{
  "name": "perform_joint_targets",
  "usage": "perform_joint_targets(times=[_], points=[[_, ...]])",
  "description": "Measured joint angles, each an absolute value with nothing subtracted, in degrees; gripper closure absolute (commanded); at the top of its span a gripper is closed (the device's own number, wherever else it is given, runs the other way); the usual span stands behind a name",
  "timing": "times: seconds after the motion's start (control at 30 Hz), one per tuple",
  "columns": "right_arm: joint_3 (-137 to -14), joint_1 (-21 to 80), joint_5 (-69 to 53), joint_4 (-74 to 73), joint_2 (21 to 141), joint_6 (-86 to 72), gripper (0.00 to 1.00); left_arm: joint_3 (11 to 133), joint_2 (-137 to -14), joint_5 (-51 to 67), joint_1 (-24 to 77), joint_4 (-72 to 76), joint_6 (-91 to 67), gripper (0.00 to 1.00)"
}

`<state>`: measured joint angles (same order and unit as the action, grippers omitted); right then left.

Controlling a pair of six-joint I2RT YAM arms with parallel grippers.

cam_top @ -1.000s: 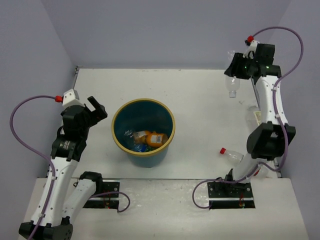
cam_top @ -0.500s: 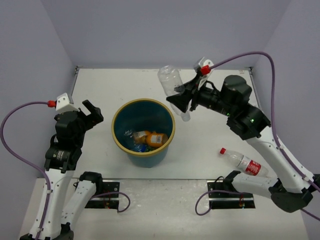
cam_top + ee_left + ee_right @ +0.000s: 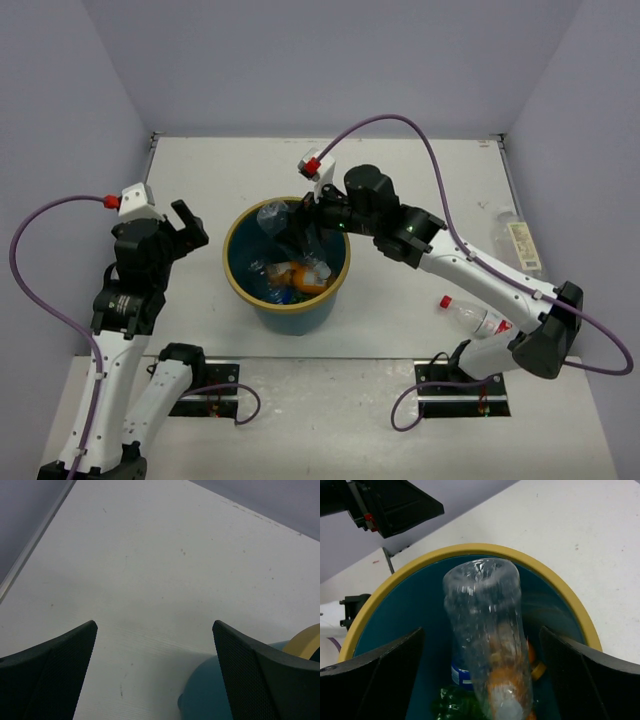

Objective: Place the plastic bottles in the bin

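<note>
Right jaws spread above the bin (image 3: 470,549), clear bottle (image 3: 485,620) loose between them: withdraw straight up. Left jaws spread, empty.

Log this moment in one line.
right gripper: open over bin | clear bottle: ungripped between the jaws | left gripper: open, empty | on table: red-capped bottle, far-right bottle

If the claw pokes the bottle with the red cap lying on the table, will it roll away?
Probably. The red-cap bottle is round and lies on its side on the flat table, so a sideways poke would likely roll it. It looks clear and thin, so probably light and a bit squashy.
</note>
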<state>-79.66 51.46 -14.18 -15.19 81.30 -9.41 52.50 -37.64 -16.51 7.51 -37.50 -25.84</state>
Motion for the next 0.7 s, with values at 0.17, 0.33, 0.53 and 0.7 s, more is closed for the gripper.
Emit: perform_joint_targets(times=[0.17,0.33,0.53,0.7], points=[[-79.5,51.5,-7.9,-15.7,79.4,-9.8,0.01,51.5,-37.7,-15.7,7.5,-37.4,-25.7,0.0],[-78.5,49.1,-0.8,-15.9,73.4,-11.7,0.01,51.1,-37.6,-15.7,7.5,-37.4,-25.7,0.0],[-68.7,33.0,7.1,-17.7,58.8,-24.0,0.01,51.1,-37.2,-15.6,7.5,-37.4,-25.7,0.0],[-55.7,30.3,14.7,-23.5,45.9,-37.7,0.01,51.1,-37.2,-15.4,7.5,-37.4,-25.7,0.0]])
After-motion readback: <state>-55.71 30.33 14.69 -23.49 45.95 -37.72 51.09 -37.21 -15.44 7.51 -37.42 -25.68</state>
